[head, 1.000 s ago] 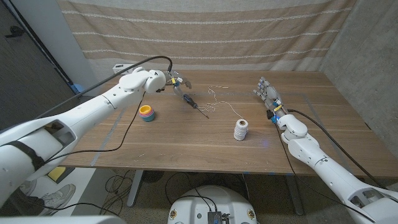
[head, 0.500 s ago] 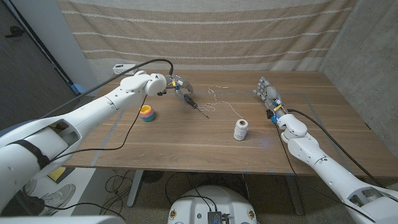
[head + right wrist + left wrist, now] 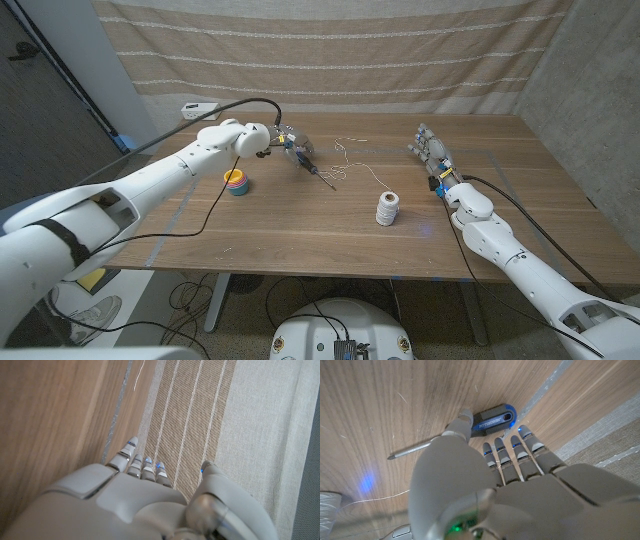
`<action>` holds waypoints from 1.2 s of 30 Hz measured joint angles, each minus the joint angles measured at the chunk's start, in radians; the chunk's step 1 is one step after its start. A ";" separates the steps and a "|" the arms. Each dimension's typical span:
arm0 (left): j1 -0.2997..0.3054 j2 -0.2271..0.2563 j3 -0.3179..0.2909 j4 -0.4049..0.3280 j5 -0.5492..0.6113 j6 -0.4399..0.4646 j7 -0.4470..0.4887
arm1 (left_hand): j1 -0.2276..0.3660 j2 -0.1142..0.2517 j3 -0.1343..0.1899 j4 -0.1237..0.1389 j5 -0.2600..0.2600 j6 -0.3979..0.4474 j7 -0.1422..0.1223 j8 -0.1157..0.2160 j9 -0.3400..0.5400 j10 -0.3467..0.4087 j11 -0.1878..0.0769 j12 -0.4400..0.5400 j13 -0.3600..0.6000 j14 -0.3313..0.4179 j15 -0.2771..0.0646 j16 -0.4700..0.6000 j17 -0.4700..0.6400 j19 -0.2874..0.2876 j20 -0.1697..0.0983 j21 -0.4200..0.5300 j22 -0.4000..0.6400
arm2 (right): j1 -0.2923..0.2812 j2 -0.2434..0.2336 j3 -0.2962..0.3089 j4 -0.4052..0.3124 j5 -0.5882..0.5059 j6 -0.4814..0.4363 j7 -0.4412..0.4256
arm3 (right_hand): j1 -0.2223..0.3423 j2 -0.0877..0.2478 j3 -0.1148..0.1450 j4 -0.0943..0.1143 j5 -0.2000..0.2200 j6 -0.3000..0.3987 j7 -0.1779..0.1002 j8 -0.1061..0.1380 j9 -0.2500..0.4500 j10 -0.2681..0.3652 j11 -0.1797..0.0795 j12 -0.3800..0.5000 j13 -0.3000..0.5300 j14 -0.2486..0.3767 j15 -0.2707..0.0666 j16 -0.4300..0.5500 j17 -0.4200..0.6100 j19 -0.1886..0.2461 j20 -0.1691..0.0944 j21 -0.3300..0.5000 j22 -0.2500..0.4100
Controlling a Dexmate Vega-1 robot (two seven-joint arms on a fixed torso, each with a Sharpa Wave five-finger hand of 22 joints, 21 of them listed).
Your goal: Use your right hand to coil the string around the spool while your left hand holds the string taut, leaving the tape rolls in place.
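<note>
Since a second ago the left hand (image 3: 290, 146) has slid a little toward frame right and settled over the handle end of the screwdriver (image 3: 315, 169); the right hand (image 3: 430, 150) has not moved, nor have the spool (image 3: 388, 208), the string (image 3: 350, 158) or the tape rolls (image 3: 236, 182).

In the left wrist view the left hand (image 3: 485, 475) has its fingers spread, with fingertips (image 3: 465, 415) touching the dark, blue-trimmed handle of the screwdriver (image 3: 492, 419) without closing on it. The right hand stands at centre right of the head view, fingers straight and apart, holding nothing.

The spool stands upright at the middle of the desk (image 3: 300, 235), a short cylinder wound in white. Thin string lies in loose curls above it in the frame, one strand trailing down toward the spool. The tape rolls sit stacked at centre left, in bright mixed colours.

The wood-grain desk is open along its lower edge and between spool and right hand. A striped woven cloth (image 3: 330, 50) hangs behind, and a pale tape strip (image 3: 117, 407) runs near the far edge in the right wrist view.
</note>
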 measured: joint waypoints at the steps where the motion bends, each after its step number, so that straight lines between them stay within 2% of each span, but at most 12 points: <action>1: 0.000 0.000 0.000 0.000 -0.001 -0.004 0.002 | 0.004 0.004 0.000 0.000 0.000 0.002 0.002 0.000 0.000 0.003 0.003 0.000 0.002 0.000 0.000 0.000 0.000 0.000 0.000 0.000 0.000 | 0.000 0.000 0.000 0.000 0.000 0.000 0.000 | 0.000 0.000 0.000 0.000 0.000 0.000 0.000 0.000 0.000 0.000 0.000 0.000 0.000 0.000 0.000 0.000 0.000 0.000 0.000 0.000 0.000; 2: 0.000 0.000 0.000 0.000 -0.003 -0.008 0.005 | 0.009 0.009 0.000 0.000 0.000 0.008 0.000 0.000 0.001 0.003 0.002 0.000 0.002 0.002 -0.002 0.000 0.000 0.004 0.004 0.000 0.000 | 0.000 0.000 0.000 0.000 0.000 0.000 0.000 | 0.000 0.000 0.000 0.000 0.000 0.000 0.000 0.000 0.000 0.000 0.000 0.000 0.000 0.000 0.000 0.000 0.000 0.000 0.000 0.000 0.000; 3: -0.012 -0.013 0.016 0.040 -0.003 -0.011 0.007 | 0.019 0.012 -0.002 -0.002 0.000 0.009 -0.002 0.000 0.003 0.008 -0.002 0.000 0.002 0.004 -0.004 0.003 0.000 0.009 0.009 0.000 0.000 | 0.000 0.001 0.000 0.000 -0.001 -0.002 -0.004 | 0.000 0.000 0.000 0.000 0.000 0.000 0.000 0.000 0.000 0.000 0.000 0.000 0.000 0.000 0.000 0.000 0.000 0.000 0.000 0.000 0.000; 6: -0.015 -0.015 0.020 0.047 -0.003 -0.021 0.018 | 0.033 0.020 -0.006 -0.002 0.000 0.021 -0.003 0.000 0.005 0.013 -0.001 0.004 0.007 0.014 -0.004 0.007 0.003 0.026 0.026 0.004 0.000 | 0.001 0.002 -0.001 0.002 -0.002 -0.002 -0.004 | 0.000 0.000 0.000 0.000 0.000 0.000 0.000 0.000 0.000 0.000 0.000 0.000 0.000 0.000 0.000 0.000 0.000 0.000 0.000 0.000 0.000; 12: -0.022 -0.025 0.041 0.090 0.003 -0.039 0.064 | 0.056 0.032 -0.036 0.009 -0.011 0.068 -0.016 0.011 0.005 0.055 -0.003 0.022 0.023 0.058 -0.004 0.030 0.015 0.081 0.045 0.017 0.005 | 0.006 0.006 -0.003 0.008 -0.004 -0.004 -0.007 | 0.000 0.000 0.000 0.000 0.000 0.000 0.000 0.000 0.000 0.000 0.000 0.000 0.000 0.000 0.000 0.000 0.000 0.000 0.000 0.000 0.000; 17: -0.021 -0.027 0.049 0.113 0.006 -0.053 0.110 | 0.087 0.063 -0.053 0.005 -0.020 0.108 -0.014 0.016 0.005 0.079 -0.003 0.034 0.040 0.089 -0.007 0.058 0.034 0.121 0.008 0.033 0.005 | 0.009 0.007 -0.004 0.011 -0.006 -0.005 -0.010 | 0.000 0.000 0.000 0.000 0.000 0.000 0.000 0.000 0.000 0.000 0.000 0.000 0.000 0.000 0.000 0.000 0.000 0.000 0.000 0.000 0.000; 23: -0.018 -0.036 0.061 0.148 0.004 -0.068 0.156 | 0.183 0.120 -0.060 -0.003 -0.032 0.196 0.021 0.035 0.006 0.152 0.011 0.065 0.069 0.194 -0.010 0.141 0.090 0.185 -0.056 0.063 0.008 | 0.010 0.008 -0.004 0.012 -0.007 -0.007 -0.013 | 0.000 0.000 0.000 0.000 0.000 0.000 0.000 0.000 0.000 0.000 0.000 0.000 0.000 0.000 0.000 0.000 0.000 0.000 0.000 0.000 0.000; 24: -0.018 -0.037 0.062 0.151 0.004 -0.069 0.160 | 0.205 0.124 -0.058 -0.007 -0.036 0.228 0.027 0.041 0.005 0.180 0.012 0.074 0.075 0.223 -0.011 0.160 0.103 0.201 -0.058 0.072 0.009 | 0.010 0.007 -0.004 0.012 -0.007 -0.007 -0.013 | 0.000 0.000 0.000 0.000 0.000 0.000 0.000 0.000 0.000 0.000 0.000 0.000 0.000 0.000 0.000 0.000 0.000 0.000 0.000 0.000 0.000; 29: -0.013 -0.045 0.073 0.188 0.006 -0.088 0.224 | 0.277 0.096 -0.059 -0.008 -0.049 0.346 0.030 0.123 0.011 0.345 0.005 0.139 0.113 0.324 0.020 0.274 0.156 0.274 -0.066 0.168 0.035 | 0.010 0.007 -0.004 0.011 -0.008 -0.009 -0.015 | -0.003 -0.003 0.000 0.000 0.000 0.000 0.000 0.000 0.000 0.000 0.000 0.000 0.000 0.010 0.002 0.000 0.000 0.000 0.000 0.000 0.000; 33: -0.006 -0.049 0.076 0.224 0.006 -0.110 0.294 | 0.305 0.068 -0.081 -0.009 -0.050 0.414 0.027 0.142 0.011 0.401 0.015 0.154 0.119 0.361 0.019 0.293 0.159 0.299 -0.041 0.266 0.056 | 0.010 0.006 -0.004 0.007 -0.009 -0.013 -0.019 | -0.004 -0.004 0.000 0.000 0.000 0.000 0.000 0.000 0.000 0.000 0.000 0.000 0.000 0.011 0.000 0.000 0.000 0.000 0.000 0.000 0.000; 34: -0.004 -0.050 0.077 0.234 0.005 -0.116 0.316 | 0.313 0.060 -0.083 -0.011 -0.050 0.424 0.034 0.147 0.011 0.416 0.019 0.154 0.119 0.369 0.018 0.310 0.159 0.306 -0.034 0.292 0.056 | 0.010 0.004 -0.004 0.003 -0.010 -0.014 -0.021 | -0.004 -0.004 0.000 0.000 0.000 0.000 0.000 0.000 0.000 0.000 0.000 0.000 0.000 0.011 0.000 0.000 0.000 0.001 0.001 0.000 0.000; 36: 0.001 -0.051 0.076 0.249 0.001 -0.131 0.368 | 0.327 0.046 -0.090 -0.013 -0.051 0.444 0.033 0.150 0.006 0.433 0.026 0.154 0.119 0.375 0.021 0.326 0.159 0.315 -0.025 0.306 0.056 | 0.007 0.001 -0.004 -0.003 -0.013 -0.018 -0.024 | -0.004 -0.004 0.000 0.000 0.000 0.000 0.000 0.000 0.000 0.000 0.000 0.000 0.000 0.011 0.000 0.000 -0.001 0.005 0.005 0.000 0.000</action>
